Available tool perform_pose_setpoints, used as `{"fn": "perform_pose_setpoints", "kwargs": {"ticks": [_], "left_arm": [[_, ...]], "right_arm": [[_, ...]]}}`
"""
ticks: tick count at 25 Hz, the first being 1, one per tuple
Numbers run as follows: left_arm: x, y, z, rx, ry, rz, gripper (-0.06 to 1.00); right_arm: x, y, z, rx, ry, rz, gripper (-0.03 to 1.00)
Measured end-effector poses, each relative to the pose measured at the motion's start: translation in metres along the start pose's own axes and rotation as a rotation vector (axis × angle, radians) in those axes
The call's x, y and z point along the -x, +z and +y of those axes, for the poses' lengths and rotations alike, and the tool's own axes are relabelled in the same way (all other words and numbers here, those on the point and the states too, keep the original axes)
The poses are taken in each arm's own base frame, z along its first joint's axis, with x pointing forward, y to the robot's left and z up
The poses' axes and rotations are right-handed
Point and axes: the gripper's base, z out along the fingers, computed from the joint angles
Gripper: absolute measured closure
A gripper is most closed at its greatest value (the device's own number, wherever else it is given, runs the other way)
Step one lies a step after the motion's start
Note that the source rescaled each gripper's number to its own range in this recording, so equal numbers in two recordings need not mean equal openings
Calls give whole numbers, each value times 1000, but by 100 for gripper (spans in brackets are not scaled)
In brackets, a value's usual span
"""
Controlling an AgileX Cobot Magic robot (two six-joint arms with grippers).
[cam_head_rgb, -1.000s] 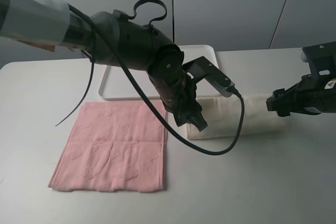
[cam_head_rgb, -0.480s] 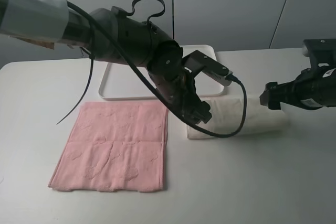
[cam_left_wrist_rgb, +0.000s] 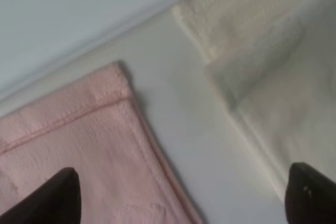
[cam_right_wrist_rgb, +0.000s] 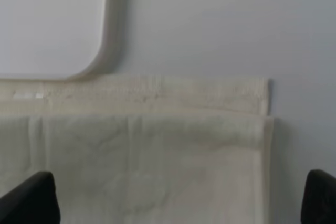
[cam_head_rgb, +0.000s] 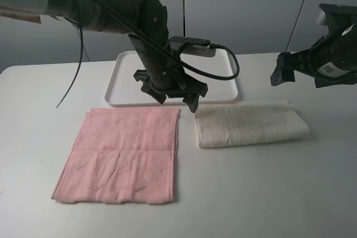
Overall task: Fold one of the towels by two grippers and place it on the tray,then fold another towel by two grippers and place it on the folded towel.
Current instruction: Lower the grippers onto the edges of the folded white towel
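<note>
White and bare in front, the surface [cam_head_rgb: 268,193] is being shared by three things. At its far side the tray [cam_head_rgb: 120,82] is lying flat with no towel on it. In front of the tray's left part the pink towel [cam_head_rgb: 122,157] is being left spread out in a single layer. Just beside it, across a narrow strip of bare surface, the cream towel [cam_head_rgb: 251,125] is lying folded into a long band in front of the tray's right part, close to its near rim but off it.

Over that near rim, above the far corners of the two towels, the left fingers [cam_head_rgb: 191,100] are being held spread wide, with nothing between them and clear of the cloth. In the left wrist view the pink towel's corner [cam_left_wrist_rgb: 79,156] is being shown by one dark fingertip [cam_left_wrist_rgb: 52,198] and the cream towel's edge [cam_left_wrist_rgb: 273,77] by the other, with bare surface between.

Raised well above the surface, past the cream towel's right end, the right fingers [cam_head_rgb: 277,76] are likewise being held apart and empty. In the right wrist view the cream towel's folded end [cam_right_wrist_rgb: 136,156] is being framed between the two fingertips [cam_right_wrist_rgb: 26,198], and the tray's rounded corner [cam_right_wrist_rgb: 52,19] is being seen beyond it.
</note>
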Motion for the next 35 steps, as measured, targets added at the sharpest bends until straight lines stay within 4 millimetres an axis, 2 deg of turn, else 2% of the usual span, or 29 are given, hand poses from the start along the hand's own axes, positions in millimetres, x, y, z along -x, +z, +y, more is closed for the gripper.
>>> {"fn": "perform_pose_setpoints", "kwargs": {"ticks": [8,13,20,24,32,35], "left_arm": [[8,25,-2,10,-16,150,-5],[15,28,-5,-2,-40,151,-5],[16,29,-6,-1,-84,149,-5],[17,31,-6,-1,-95,144,-5],[21,57,-3,33,-105,205,-5],[23,57,-1,65,-107,213,4]], "right_arm": [[-11,12,-5,-48,18,143,-3],[-16,25,-7,-63,8,205,-3],[-21,41,-12,-92,-2,263,-3],[-20,43,-20,-103,32,266,-3],[-19,45,-24,-109,58,265,-3],[-19,45,-24,-109,58,267,-3]]}}
